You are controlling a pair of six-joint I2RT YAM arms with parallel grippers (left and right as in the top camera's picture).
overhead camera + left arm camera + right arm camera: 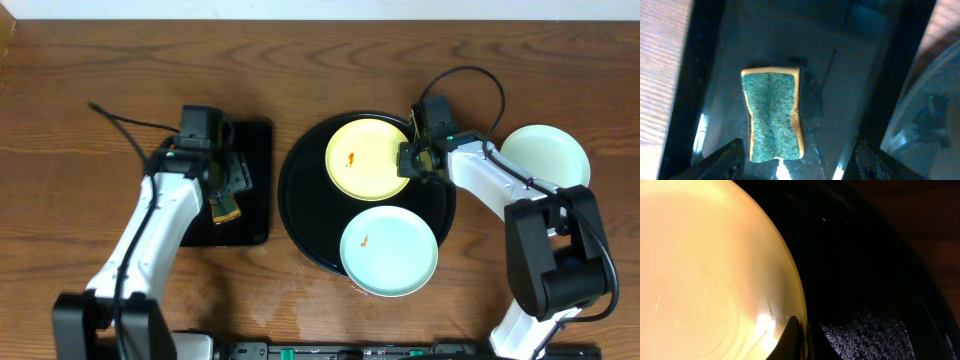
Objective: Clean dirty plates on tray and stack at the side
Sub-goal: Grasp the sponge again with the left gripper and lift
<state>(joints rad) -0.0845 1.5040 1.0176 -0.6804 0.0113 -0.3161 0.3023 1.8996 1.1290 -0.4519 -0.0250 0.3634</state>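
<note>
Yellow plate (368, 158) and mint plate (388, 250) lie on the round tray (295, 200); right claw (415, 160) at the yellow rim, grip unclear.
The left wrist and overhead views show the left claw (800, 154) spread above a sponge (772, 115).

The wooden table (80, 60) is dark brown with a clear grain running across it. Three things rest directly on it. A large round black tray (305, 215) sits near the middle. A smaller black rectangular tray (255, 190) lies just beside it on the left, apart from it. A pale mint plate (545, 155) sits on the bare wood to the right of the round tray.
</note>
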